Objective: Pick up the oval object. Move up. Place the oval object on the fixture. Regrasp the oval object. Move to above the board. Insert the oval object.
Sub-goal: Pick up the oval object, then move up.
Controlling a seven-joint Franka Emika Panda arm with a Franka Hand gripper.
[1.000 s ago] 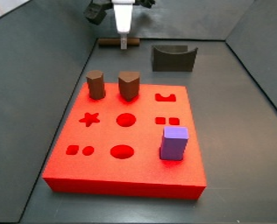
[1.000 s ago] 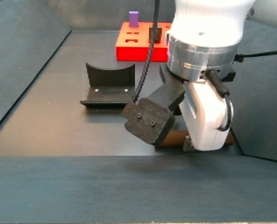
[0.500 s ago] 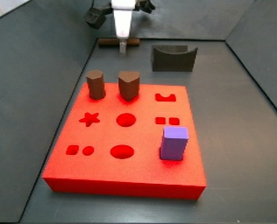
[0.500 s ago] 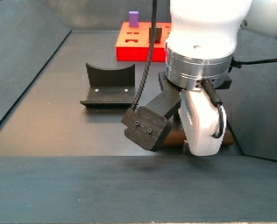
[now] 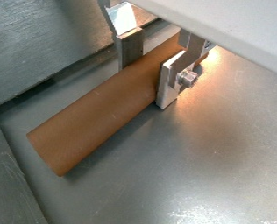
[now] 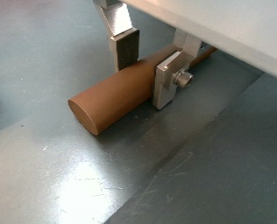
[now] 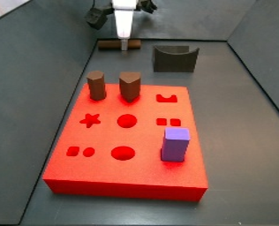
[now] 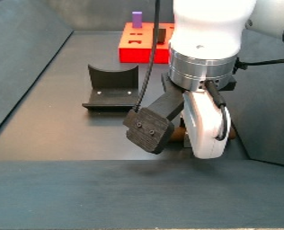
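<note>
Grey metal floor, dark grey walls rising on the sides, and the red board (image 7: 128, 132) sits in the middle carrying two short brown pegs (image 7: 112, 86) and a purple block (image 7: 175, 145). The fixture (image 7: 175, 58) stands beyond it, near the back wall. Down at the floor, the gripper (image 6: 145, 63) straddles the oval object (image 6: 111, 97), which lies flat; its silver fingers (image 5: 176, 73) press against both sides, pinching the peg. In a side view the arm's body hides nearly all of the peg, and its far end is cut off in both wrist views.
</note>
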